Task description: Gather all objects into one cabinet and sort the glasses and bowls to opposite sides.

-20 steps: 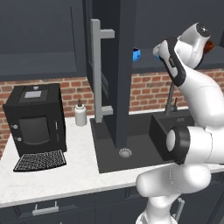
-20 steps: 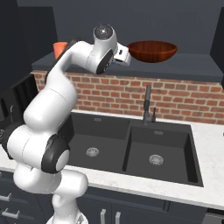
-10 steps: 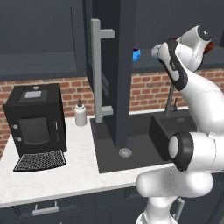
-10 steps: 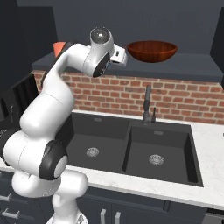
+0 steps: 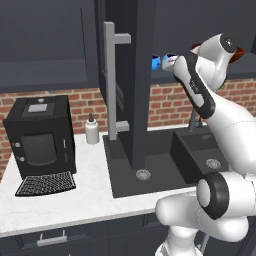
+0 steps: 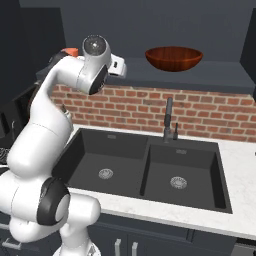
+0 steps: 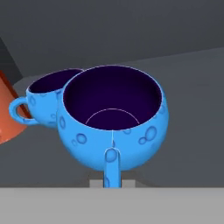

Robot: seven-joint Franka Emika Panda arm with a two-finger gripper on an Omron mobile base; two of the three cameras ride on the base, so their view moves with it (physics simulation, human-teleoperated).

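two bright-blue cups [image 7: 114, 120] [image 7: 46, 103] sit side by side. one orange cup [image 7: 6, 118] stands at their nine o'clock, and one reddish-brown bowl [image 6: 174, 57] sits apart.

Taking the black double sink [image 5: 165, 160] [image 6: 150, 172] as landmark: the left base view looks forward and down from behind and left of it, with the open cabinet door [image 5: 127, 80] standing over it; the right base view faces it squarely from behind-right. The hand view sits very near a blue cup [image 7: 111, 120] on the shelf above.
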